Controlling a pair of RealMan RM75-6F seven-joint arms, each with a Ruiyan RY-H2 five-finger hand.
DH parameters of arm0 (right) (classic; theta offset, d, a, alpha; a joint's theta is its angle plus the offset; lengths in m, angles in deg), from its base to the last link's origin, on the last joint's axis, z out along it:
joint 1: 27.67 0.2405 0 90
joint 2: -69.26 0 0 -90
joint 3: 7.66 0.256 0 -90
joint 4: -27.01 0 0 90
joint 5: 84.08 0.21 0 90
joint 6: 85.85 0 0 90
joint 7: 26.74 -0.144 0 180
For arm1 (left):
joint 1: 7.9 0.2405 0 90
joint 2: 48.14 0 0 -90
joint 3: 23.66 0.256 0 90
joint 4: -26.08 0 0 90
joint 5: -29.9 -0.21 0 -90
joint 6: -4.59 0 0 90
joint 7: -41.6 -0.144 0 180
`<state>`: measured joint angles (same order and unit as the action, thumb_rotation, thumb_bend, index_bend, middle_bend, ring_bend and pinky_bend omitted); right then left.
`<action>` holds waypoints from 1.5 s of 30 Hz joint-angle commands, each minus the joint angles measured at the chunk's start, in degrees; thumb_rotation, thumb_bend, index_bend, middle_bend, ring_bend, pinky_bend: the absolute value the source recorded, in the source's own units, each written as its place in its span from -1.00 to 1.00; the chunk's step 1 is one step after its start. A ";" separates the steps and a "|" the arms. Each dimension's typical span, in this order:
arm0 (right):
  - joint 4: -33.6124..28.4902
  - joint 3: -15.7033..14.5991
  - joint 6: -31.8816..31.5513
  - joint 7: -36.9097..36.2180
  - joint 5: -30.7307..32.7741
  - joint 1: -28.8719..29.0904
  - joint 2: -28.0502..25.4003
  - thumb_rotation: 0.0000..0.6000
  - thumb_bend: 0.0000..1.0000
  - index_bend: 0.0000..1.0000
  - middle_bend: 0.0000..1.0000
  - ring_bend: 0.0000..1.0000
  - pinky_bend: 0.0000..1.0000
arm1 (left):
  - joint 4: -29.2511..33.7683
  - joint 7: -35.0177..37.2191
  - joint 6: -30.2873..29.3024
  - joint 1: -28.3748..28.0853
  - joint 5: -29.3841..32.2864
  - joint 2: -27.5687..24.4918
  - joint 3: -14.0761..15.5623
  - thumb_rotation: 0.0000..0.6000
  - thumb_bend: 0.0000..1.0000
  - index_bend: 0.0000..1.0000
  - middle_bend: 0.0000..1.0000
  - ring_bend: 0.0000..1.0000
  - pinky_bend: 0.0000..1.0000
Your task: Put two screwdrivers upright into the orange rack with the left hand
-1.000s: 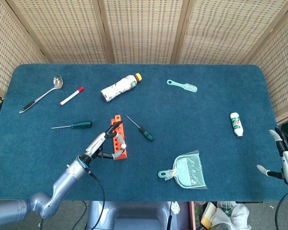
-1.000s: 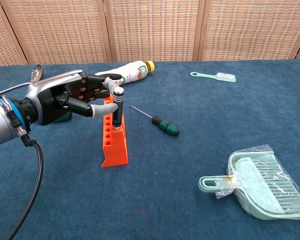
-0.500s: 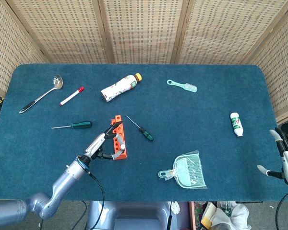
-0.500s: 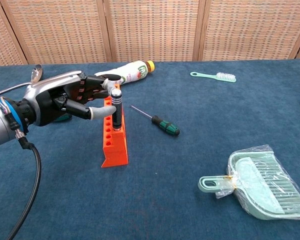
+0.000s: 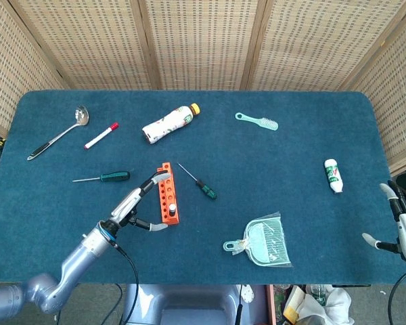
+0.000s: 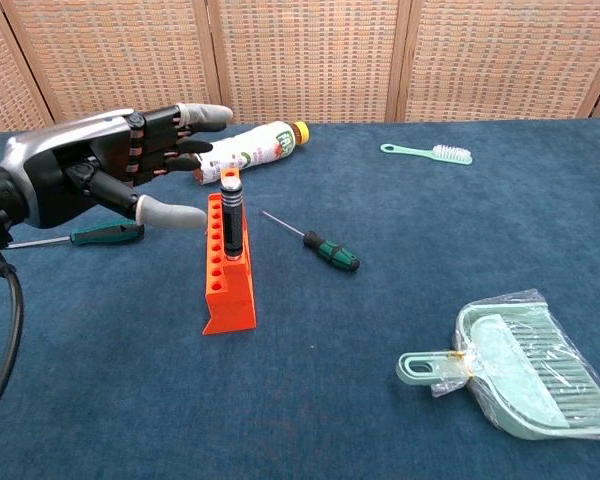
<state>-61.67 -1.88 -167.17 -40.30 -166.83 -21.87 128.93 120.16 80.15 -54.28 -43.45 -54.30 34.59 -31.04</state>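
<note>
The orange rack stands mid-table with one black-handled screwdriver upright in it, its grey cap showing from above. My left hand hovers just left of the rack, fingers spread, holding nothing and clear of the screwdriver. A green-handled screwdriver lies to the right of the rack. Another green-handled screwdriver lies to its left, partly hidden behind my hand in the chest view. My right hand waits at the table's right edge, fingers apart.
A lying bottle, red marker and ladle are at the back left. A green brush lies at the back. A wrapped green dustpan sits front right, and a small white bottle far right.
My left hand has let go of the upright screwdriver, opened and drawn back to the left. The screwdriver stays standing in the rack. The right hand has not moved.
</note>
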 commanded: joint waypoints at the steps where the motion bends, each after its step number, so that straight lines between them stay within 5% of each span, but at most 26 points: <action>1: -0.10 0.04 -0.03 -0.19 -0.02 0.00 -0.12 1.00 -1.00 -1.00 -1.00 -1.00 -1.00 | 3.46 -2.06 -2.39 0.26 -4.16 -5.13 0.20 1.00 -0.39 -0.95 -1.00 -1.00 -1.00; 5: -0.12 -0.02 -0.09 -0.37 -0.14 -0.05 -0.20 1.00 -1.00 -1.00 -1.00 -1.00 -1.00 | 8.94 -12.03 -3.22 0.08 -7.03 -11.71 0.38 1.00 0.68 -0.86 -1.00 -1.00 -1.00; 8: -0.12 -0.04 -0.07 -0.39 -0.19 -0.03 -0.19 1.00 -1.00 -1.00 -1.00 -1.00 -1.00 | 12.71 -19.08 -1.53 -0.55 -6.96 -15.26 0.55 1.00 0.99 -0.66 -1.00 -1.00 -1.00; 14: -0.24 -0.06 -0.09 -0.03 -0.16 -0.03 -0.12 1.00 -1.00 -1.00 -1.00 -1.00 -1.00 | 20.60 -33.85 3.49 -2.79 -2.12 -20.36 -0.32 1.00 1.00 -0.44 -1.00 -1.00 -1.00; 22: -0.13 0.02 0.12 -0.07 0.08 0.05 -0.12 1.00 -1.00 -1.00 -1.00 -1.00 -1.00 | 24.05 -44.43 6.24 -4.88 5.71 -21.00 -1.14 1.00 1.00 -0.39 -1.00 -1.00 -1.00; 45: -0.01 0.00 0.28 -0.25 0.10 0.08 -0.13 1.00 -1.00 -1.00 -1.00 -1.00 -1.00 | 22.07 -51.93 5.94 -6.83 13.54 -15.83 0.04 1.00 1.00 -0.31 -1.00 -1.00 -1.00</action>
<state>-61.68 -1.88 -166.89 -40.55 -166.73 -21.79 128.80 142.27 28.25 -48.34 -50.25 -40.81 18.72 -31.03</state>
